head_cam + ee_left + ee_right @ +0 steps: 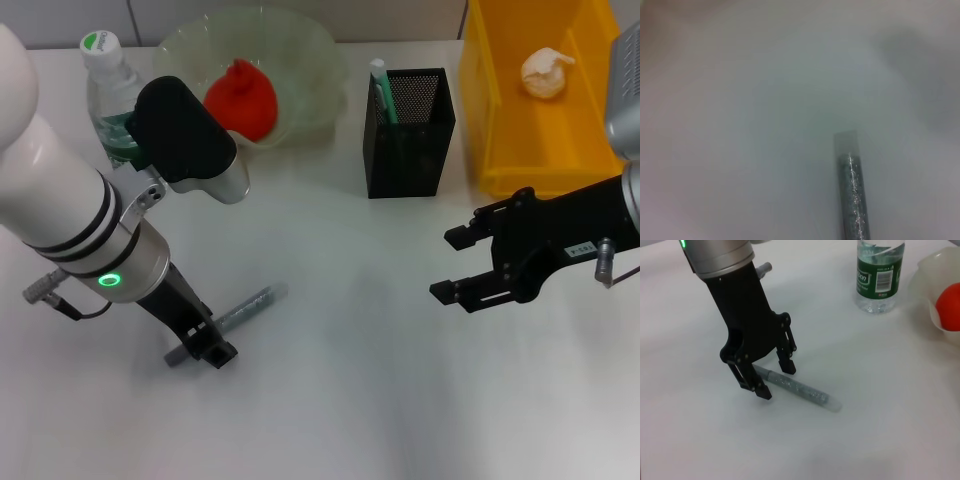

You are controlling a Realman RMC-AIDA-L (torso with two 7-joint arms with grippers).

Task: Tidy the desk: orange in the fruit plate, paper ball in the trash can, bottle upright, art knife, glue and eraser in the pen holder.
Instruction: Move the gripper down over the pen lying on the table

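The left gripper [205, 343] is down at the desk [350, 400] at about seven o'clock in the head view, its two black fingers [786, 362] spread apart and straddling one end of the glue [243, 309]. The right wrist view shows a finger on each side of the grey stick with a gap between pad and stick on at least one side, so the jaws are open around it, not clamped. The glue lies flat on the desk, slanting from the gripper toward one o'clock, its translucent cap end pointing away from the fingers; the left wrist view shows only that capped end [852, 185] against the bare surface.

The right gripper [463, 265] hovers above the desk at about four o'clock, its fingers parted and holding nothing, pointing toward the left arm.

The orange [241, 98] sits inside the fruit plate [310, 60] at eleven o'clock. The bottle [110, 85] stands upright just beside the plate, at ten o'clock, partly hidden by the left arm. The pen holder [410, 150] stands near twelve o'clock with the art knife [382, 88] upright inside it, its whitish tip above the rim. The paper ball [545, 72] lies in the trash can [500, 150] at one o'clock. I cannot see the eraser.
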